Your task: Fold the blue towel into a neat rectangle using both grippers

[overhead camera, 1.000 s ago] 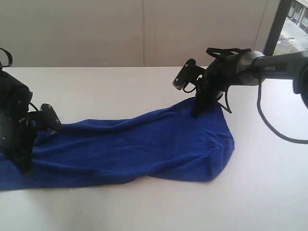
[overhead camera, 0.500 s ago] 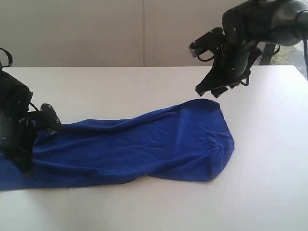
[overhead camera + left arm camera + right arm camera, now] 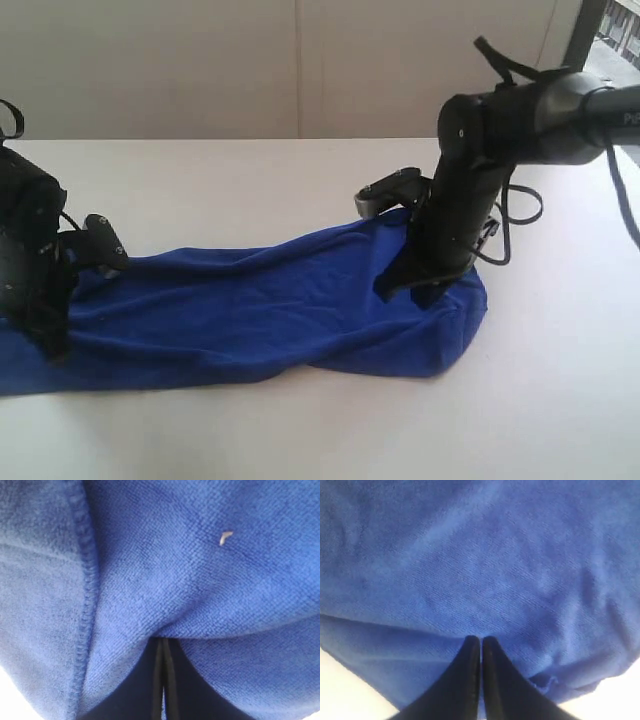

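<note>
My left gripper (image 3: 163, 647) pinches the blue towel's (image 3: 250, 305) nine o'clock end; my right gripper (image 3: 481, 641), pressed together, hovers above three o'clock.

The blue towel (image 3: 250, 310) runs off the exterior view's left edge, so its end by the table (image 3: 250, 180)'s left side is cut off. The left pincer (image 3: 163, 675) has its tips buried in gathered cloth. Whether any cloth sits between the right pincer (image 3: 481, 642)'s closed tips cannot be told. A pale speck (image 3: 225, 537) on the towel is too small to identify.
</note>
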